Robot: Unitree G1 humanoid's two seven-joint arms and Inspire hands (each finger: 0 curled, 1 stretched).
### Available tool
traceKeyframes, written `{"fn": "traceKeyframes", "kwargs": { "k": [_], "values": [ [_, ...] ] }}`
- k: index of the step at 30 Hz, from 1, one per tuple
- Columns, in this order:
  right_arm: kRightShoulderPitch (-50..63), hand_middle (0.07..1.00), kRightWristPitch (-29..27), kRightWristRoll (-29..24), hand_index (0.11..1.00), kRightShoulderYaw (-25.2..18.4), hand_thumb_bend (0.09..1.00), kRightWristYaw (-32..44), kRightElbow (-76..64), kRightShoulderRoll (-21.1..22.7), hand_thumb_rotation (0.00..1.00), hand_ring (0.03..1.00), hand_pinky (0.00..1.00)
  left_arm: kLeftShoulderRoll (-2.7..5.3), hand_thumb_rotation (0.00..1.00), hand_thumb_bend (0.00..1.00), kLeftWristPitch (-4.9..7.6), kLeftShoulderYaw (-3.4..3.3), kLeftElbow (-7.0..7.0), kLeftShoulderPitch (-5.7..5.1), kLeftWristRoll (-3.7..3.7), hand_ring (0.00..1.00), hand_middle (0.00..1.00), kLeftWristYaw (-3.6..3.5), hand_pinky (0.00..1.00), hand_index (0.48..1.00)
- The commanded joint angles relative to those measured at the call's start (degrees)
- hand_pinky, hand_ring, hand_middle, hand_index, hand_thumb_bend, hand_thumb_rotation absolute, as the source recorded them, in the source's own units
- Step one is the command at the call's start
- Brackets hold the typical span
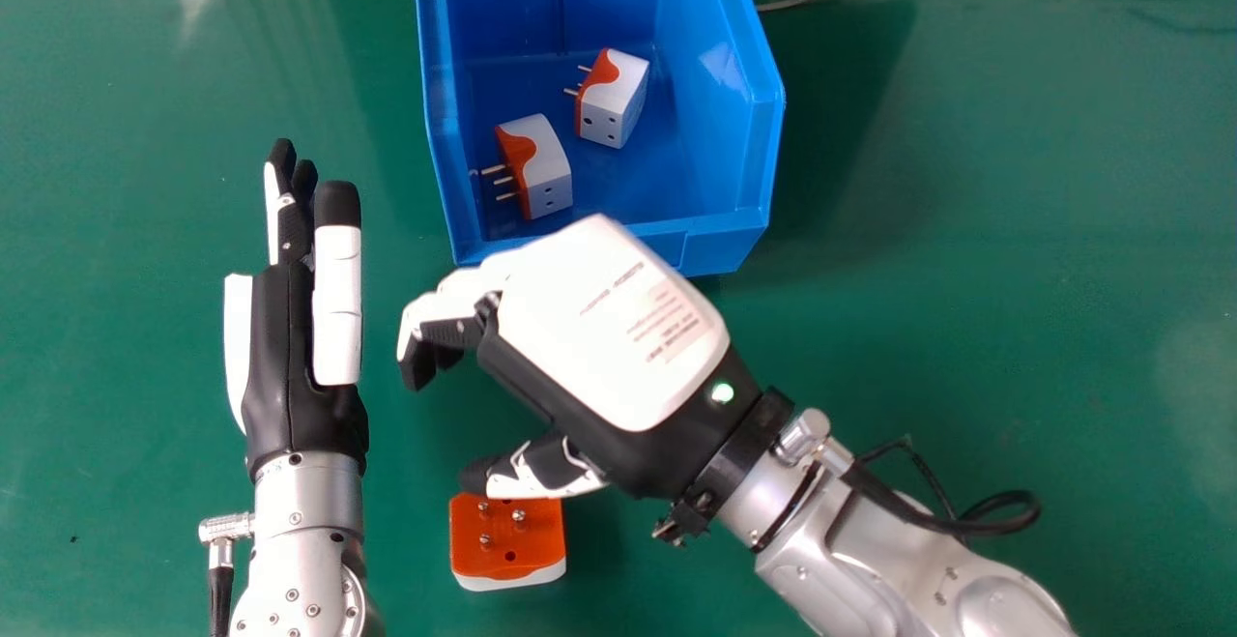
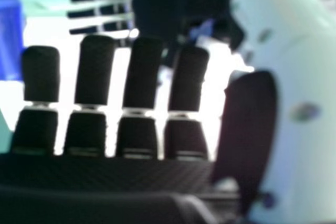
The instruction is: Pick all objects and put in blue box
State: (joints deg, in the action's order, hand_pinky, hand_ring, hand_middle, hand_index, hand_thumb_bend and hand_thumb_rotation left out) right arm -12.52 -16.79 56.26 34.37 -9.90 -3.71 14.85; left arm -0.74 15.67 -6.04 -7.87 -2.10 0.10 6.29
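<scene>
Black-and-white right hand (image 1: 604,342) stands apart, empty; the boxy orange-and-white plastic adapter (image 1: 522,557) looks light, stiff: pinch its sides

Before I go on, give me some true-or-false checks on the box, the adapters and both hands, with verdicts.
1. A near adapter and a far adapter lie in the blue box. True.
2. The loose adapter has its pins pointing down. False: they point up.
3. The right hand is gripping the loose adapter. False: it is open and holds nothing.
4. The left hand is to the left of the box, its fingers straight. True.
5. Every adapter is in the box. False: the loose adapter is on the table.
</scene>
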Motion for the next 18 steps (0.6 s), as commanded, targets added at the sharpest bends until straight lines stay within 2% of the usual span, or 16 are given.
{"fn": "traceKeyframes", "kwargs": {
  "k": [1, 4, 6, 8, 10, 13, 15, 18],
  "values": [
    [-0.43, 0.521, -0.39, -1.22, 0.499, -1.29, 0.525, 0.49, -2.72, -0.16, 0.0, 0.432, 0.33, -0.11, 1.0, 0.9, 0.34, -0.08, 0.86, 0.16, 0.31, 1.0, 1.0, 0.01, 1.0, 1.0],
    [-0.42, 0.519, -0.44, -1.55, 0.495, -2.08, 0.523, 1.1, -3.71, -0.19, 0.0, 0.425, 0.32, -0.23, 1.0, 0.9, 0.57, -0.11, 0.64, 0.16, 0.22, 1.0, 1.0, -0.19, 1.0, 1.0],
    [-0.23, 0.519, -0.57, -1.35, 0.495, -2.17, 0.523, 0.76, -3.57, -0.38, 0.0, 0.425, 0.32, -0.13, 1.0, 0.9, 0.73, -0.13, 0.61, 0.22, 0.28, 1.0, 1.0, -0.05, 1.0, 1.0],
    [-0.07, 0.519, -0.49, -1.13, 0.495, -2.06, 0.523, 1.09, -3.42, -0.46, 0.0, 0.425, 0.32, -0.01, 1.0, 0.9, 0.84, -0.15, 0.58, 0.29, 0.04, 1.0, 1.0, -0.12, 1.0, 1.0],
    [0.11, 0.519, 0.21, -1.04, 0.495, -1.88, 0.523, 2.92, -3.8, -0.35, 0.0, 0.425, 0.32, -0.11, 1.0, 0.9, 0.84, -0.14, 0.48, 0.29, 0.24, 1.0, 1.0, -0.05, 1.0, 1.0],
    [0.81, 0.524, 2.93, -0.16, 0.492, -1.51, 0.517, 8.53, -5.7, -0.11, 0.0, 0.433, 0.32, -0.25, 1.0, 0.89, 0.86, -0.14, 0.5, 0.23, -0.23, 1.0, 1.0, -0.65, 1.0, 1.0],
    [1.14, 0.524, 4.87, 1.39, 0.492, -1.07, 0.517, 13.18, -7.43, 0.55, 0.0, 0.433, 0.32, -0.33, 1.0, 0.89, 0.52, -0.04, 0.86, 0.03, 0.22, 1.0, 1.0, -0.44, 1.0, 1.0],
    [1.16, 0.529, 7.92, 3.38, 0.492, -0.38, 0.512, 23.12, -11.16, 2.05, 0.0, 0.437, 0.32, -0.23, 1.0, 0.89, 0.6, -0.01, 1.04, -0.12, 0.36, 1.0, 1.0, -0.23, 1.0, 1.0]
  ]
}}
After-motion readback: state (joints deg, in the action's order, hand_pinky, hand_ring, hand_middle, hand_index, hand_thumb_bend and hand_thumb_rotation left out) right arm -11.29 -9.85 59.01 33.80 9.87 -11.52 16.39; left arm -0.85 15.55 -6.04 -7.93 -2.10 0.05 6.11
